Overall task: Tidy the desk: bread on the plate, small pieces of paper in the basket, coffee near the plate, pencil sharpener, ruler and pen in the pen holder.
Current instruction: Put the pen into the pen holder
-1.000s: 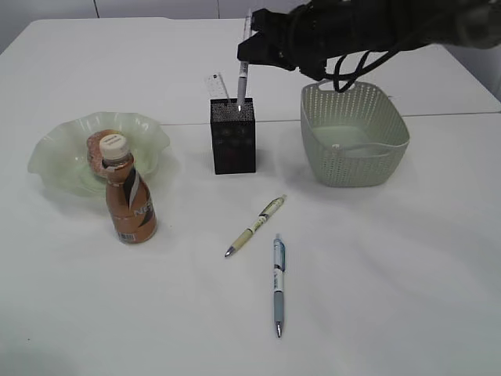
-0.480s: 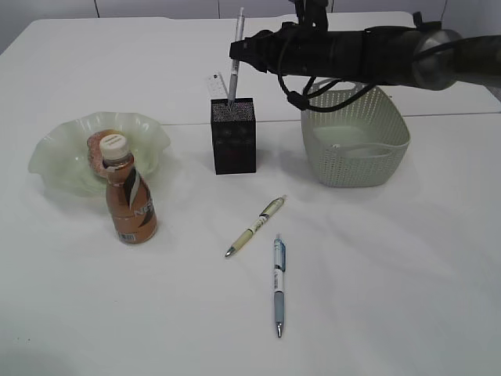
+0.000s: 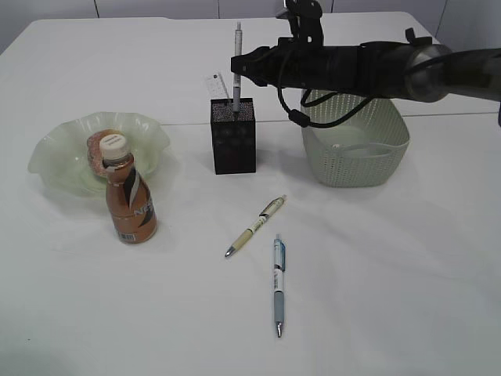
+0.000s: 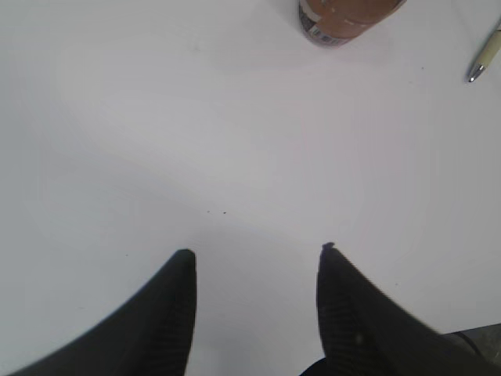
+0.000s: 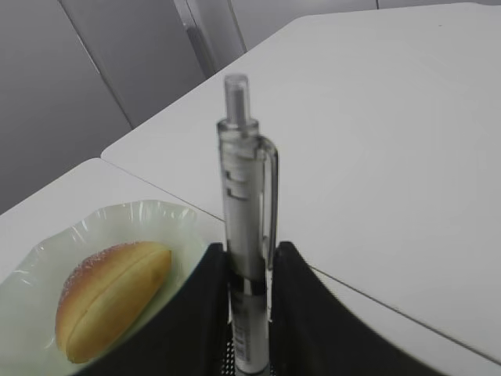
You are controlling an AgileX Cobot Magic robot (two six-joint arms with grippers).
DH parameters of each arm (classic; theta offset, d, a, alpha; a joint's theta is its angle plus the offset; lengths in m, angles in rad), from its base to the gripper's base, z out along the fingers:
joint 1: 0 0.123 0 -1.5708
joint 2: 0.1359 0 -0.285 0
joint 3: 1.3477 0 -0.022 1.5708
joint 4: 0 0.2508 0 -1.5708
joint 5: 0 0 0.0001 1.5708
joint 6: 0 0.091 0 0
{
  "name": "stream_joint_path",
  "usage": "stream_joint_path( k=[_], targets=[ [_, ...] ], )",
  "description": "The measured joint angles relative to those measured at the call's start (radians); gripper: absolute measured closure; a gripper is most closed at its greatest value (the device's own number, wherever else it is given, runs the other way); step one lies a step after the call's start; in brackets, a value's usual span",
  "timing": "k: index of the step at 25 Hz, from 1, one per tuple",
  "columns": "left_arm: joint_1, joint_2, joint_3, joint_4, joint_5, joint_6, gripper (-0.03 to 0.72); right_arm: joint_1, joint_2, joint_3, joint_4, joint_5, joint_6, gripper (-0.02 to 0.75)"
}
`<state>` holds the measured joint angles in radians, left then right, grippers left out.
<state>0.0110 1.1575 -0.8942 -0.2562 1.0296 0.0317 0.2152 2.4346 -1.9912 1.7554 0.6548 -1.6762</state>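
Observation:
My right gripper (image 3: 239, 64) reaches in from the right and is shut on a clear grey pen (image 3: 237, 47), which stands upright with its lower end in the black mesh pen holder (image 3: 233, 145). In the right wrist view the fingers hug the pen (image 5: 244, 227) on both sides. The ruler (image 3: 214, 84) sticks out of the holder's back. The bread (image 5: 109, 294) lies on the green plate (image 3: 59, 153), and the coffee (image 3: 131, 204) stands just in front of it. My left gripper (image 4: 258, 252) hangs open over bare desk. The pencil sharpener and the small pieces of paper are hidden.
The grey-green basket (image 3: 356, 145) sits right of the holder, under my right arm. A cream pen (image 3: 257, 225) and a blue-white pen (image 3: 278, 286) lie on the desk in front. The coffee's base (image 4: 344, 16) and a pen tip (image 4: 487, 55) edge the left wrist view.
The right gripper has straightened the pen from a tilt to upright and lowered it, so its lower end now sits in the holder. The left gripper has not moved.

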Motion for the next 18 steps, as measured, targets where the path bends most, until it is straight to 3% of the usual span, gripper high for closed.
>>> stream_joint_path(
  k=[5, 10, 14, 18],
  targets=[
    [0.000, 0.000, 0.000, 0.000, 0.000, 0.000, 0.318, 0.000, 0.020, 0.000, 0.000, 0.019, -0.001, 0.578],
    [0.000, 0.000, 0.000, 0.000, 0.000, 0.000, 0.318, 0.000, 0.022, 0.000, 0.000, 0.041, -0.002, 0.455],
    [0.000, 0.000, 0.000, 0.000, 0.000, 0.000, 0.318, 0.000, 0.022, 0.000, -0.002, 0.068, -0.002, 0.414],
    [0.000, 0.000, 0.000, 0.000, 0.000, 0.000, 0.318, 0.000, -0.020, 0.000, -0.102, 0.070, 0.115, 0.409]
  ],
)
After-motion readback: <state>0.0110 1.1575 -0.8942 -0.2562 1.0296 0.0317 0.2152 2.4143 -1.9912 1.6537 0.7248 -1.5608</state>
